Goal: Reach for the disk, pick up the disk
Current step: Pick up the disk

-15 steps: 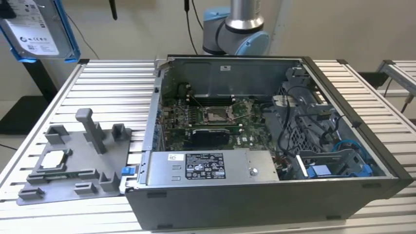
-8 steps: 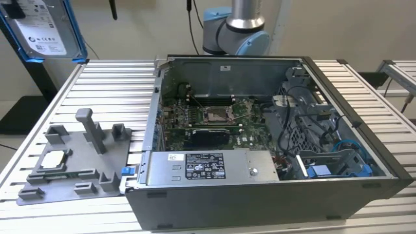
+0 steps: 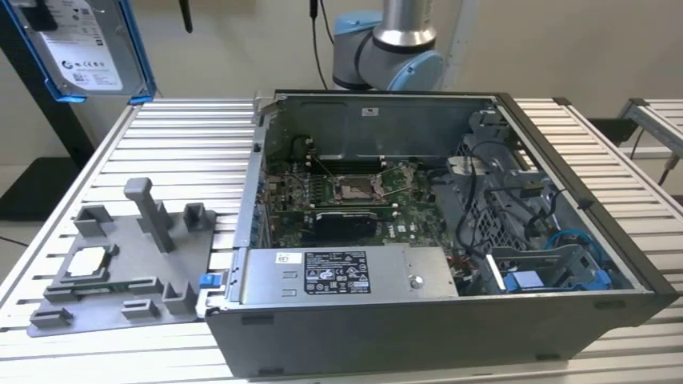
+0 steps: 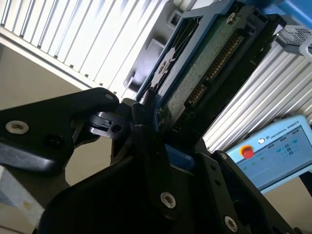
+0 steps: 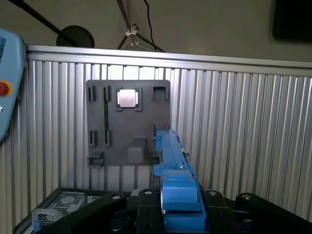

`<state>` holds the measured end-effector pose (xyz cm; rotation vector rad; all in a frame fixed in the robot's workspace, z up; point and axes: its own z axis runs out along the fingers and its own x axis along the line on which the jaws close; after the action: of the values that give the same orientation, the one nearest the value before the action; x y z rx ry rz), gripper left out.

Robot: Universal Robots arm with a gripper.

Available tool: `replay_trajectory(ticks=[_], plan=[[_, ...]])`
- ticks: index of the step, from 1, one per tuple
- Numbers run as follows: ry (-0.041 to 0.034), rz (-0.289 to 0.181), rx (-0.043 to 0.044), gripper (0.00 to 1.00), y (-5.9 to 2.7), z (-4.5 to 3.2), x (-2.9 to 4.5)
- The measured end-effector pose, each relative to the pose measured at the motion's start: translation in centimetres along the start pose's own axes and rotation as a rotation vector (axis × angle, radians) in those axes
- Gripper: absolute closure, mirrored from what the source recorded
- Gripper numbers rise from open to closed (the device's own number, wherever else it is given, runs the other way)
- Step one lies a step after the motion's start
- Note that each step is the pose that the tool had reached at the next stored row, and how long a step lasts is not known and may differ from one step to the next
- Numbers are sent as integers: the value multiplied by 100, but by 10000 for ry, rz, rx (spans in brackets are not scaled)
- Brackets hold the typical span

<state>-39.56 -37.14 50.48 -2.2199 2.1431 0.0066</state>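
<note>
Disk (image 3: 91, 44) is already off the worktop (image 3: 181, 136), held high at the exterior view's upper left, well above and apart from the grey fixture (image 3: 128, 264) and the open computer case (image 3: 427, 320). Label side faces the exterior camera, blue rails on both long edges.

End effector (image 4: 146, 122) is closed on the disk. In the second wrist view the black fingers (image 4: 148, 109) pinch one end of the disk (image 4: 204, 73), with the green circuit-board side showing and most of the body sticking out past the grip. In the first wrist view the disk (image 5: 174, 161) is seen edge-on, its blue rail running out from between the fingers, over the worktop and pointing toward the fixture (image 5: 127, 136) with the small silver chip (image 5: 127, 97) in it.

Risks, as I judge them:
- The grip is at one end only, so the long overhang acts as a lever and a fast wrist turn could make the disk pivot or creep out.
- The fingers probably bear on the plastic rail rather than the metal body, though the contact is partly hidden. Plastic flexes, so the hold may be softer than it looks.
- A drop from this height lands on the ribbed metal worktop or the fixture, which could damage the drive or knock the chip.
- The exposed board side could scrape on the case wall if it swings close.
</note>
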Motion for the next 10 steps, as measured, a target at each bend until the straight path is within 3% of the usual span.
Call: replay_trajectory(ticks=[10], plan=[[6, 1, 6, 100, -158, 8, -2]])
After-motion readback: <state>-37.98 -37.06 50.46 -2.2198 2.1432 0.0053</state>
